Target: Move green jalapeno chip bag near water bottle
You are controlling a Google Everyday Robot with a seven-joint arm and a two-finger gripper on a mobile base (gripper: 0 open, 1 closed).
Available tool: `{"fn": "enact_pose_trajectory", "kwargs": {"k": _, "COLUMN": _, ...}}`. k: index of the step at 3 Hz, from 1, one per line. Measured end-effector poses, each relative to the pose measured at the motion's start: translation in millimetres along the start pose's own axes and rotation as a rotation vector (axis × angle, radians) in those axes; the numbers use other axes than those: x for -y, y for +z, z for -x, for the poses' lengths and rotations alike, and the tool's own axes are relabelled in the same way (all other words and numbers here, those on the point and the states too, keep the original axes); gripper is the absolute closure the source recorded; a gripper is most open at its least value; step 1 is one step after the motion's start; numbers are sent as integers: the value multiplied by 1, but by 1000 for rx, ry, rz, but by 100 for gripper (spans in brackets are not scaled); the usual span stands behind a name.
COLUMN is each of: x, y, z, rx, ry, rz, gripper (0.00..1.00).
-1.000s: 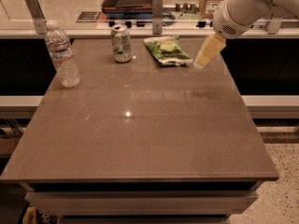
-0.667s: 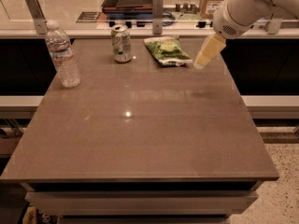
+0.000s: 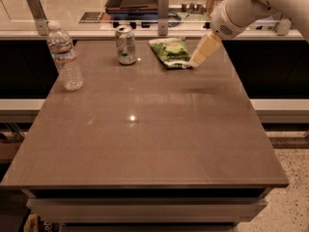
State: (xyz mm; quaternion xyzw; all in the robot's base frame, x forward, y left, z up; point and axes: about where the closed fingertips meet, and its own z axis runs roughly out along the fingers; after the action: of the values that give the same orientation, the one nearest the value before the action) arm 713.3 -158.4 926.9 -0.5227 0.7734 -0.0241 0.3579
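By the counter's (image 3: 145, 149) far edge, the gripper (image 3: 197, 59) hovers near the chip bag's (image 3: 170, 51) right end. Whether it is wide or narrow I cannot tell. The bottle (image 3: 64, 57) stands near the far left corner.

Your worktop (image 3: 145, 149): water bottle (image 3: 65, 57) left of soda can (image 3: 126, 45), green jalapeno chip bag (image 3: 169, 51) right, claw (image 3: 197, 59) farther right.

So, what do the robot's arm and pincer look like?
The arm is white, thick and rounded, with a small dark dotted patch near the wrist. The pincer is pale yellow and tapers to a narrow tip; it is near the bag's edge away from the can. No cables show on the arm.
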Motion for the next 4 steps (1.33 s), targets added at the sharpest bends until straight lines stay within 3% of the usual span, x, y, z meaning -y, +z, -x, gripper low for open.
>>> {"fn": "enact_pose_trajectory", "kwargs": {"k": 2, "x": -21, "y": 47, "z": 13, "rx": 59, "ry": 83, "rz": 94, "gripper": 0}}
{"fn": "enact_pose_trajectory", "kwargs": {"k": 3, "x": -27, "y": 70, "z": 10, "rx": 68, "ry": 125, "rz": 101, "gripper": 0}}
{"fn": "enact_pose_trajectory", "kwargs": {"k": 4, "x": -21, "y": 92, "z": 3, "rx": 57, "ry": 174, "rz": 54, "gripper": 0}}
